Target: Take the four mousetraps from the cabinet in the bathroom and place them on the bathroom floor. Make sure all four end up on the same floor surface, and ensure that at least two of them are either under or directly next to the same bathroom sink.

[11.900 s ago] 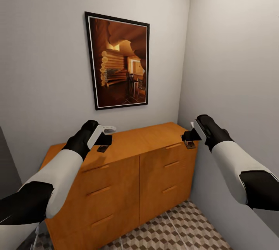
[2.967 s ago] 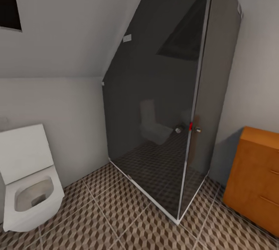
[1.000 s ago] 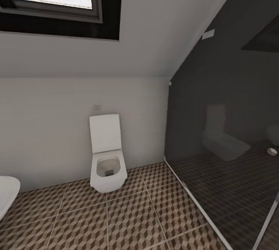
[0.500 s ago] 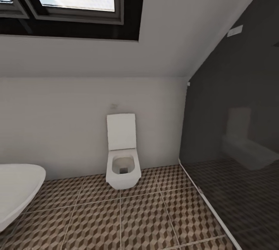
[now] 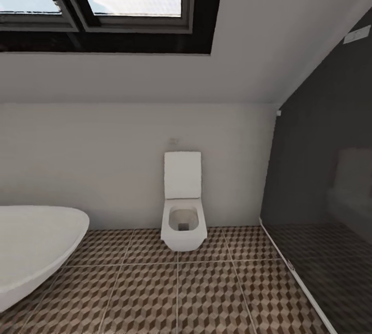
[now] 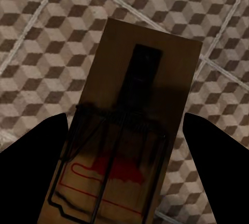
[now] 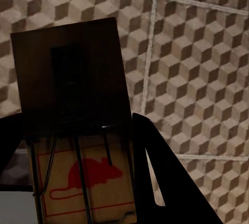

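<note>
Your left gripper [image 6: 124, 130] grips a mousetrap [image 6: 129, 130] between its jaws. Your right gripper [image 7: 78, 146] clamps another trap [image 7: 78, 115], both above the floor [image 7: 197, 52].

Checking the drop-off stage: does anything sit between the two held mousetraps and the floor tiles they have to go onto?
Nothing visible. The left gripper holds one mousetrap and the right gripper holds the other mousetrap, each over bare bathroom floor. In the head view, the tiles between the white basin and toilet look open.
</note>
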